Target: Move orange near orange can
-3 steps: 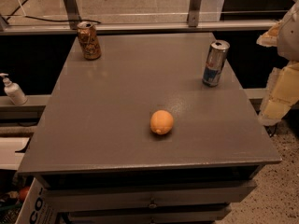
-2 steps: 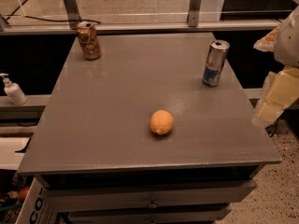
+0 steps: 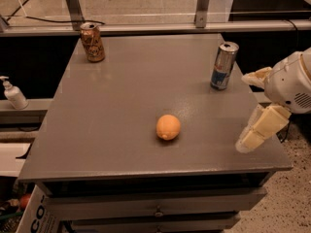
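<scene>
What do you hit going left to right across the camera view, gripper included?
Soap bottle, off the table → orange can → orange → silver-and-blue can → gripper, over the table's right edge.

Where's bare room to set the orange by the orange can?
Bare tabletop right of and in front of the orange can, all the way to the orange. Tighter at the right edge: silver-and-blue can and the gripper, jaws open.
</scene>
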Available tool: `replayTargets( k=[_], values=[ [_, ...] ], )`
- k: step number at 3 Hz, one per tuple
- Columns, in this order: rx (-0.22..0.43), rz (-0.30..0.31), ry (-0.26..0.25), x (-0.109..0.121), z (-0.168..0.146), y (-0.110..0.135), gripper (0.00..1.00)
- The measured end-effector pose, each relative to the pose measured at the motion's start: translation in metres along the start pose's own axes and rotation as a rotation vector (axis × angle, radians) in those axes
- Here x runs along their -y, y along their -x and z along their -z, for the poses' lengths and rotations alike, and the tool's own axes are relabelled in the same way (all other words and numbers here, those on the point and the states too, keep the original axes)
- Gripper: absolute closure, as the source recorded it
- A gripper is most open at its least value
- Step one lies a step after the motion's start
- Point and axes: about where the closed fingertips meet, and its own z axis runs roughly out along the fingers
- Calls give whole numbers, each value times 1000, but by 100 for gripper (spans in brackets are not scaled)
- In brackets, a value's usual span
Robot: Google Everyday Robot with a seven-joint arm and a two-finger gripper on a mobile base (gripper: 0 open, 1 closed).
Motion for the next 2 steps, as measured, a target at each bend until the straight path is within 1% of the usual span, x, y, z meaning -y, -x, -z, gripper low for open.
replayTargets(
  k=[1, 2],
  values=[
    [183, -20, 86, -23, -25, 35, 0],
    [97, -8, 44, -14, -9, 26, 0]
  ],
)
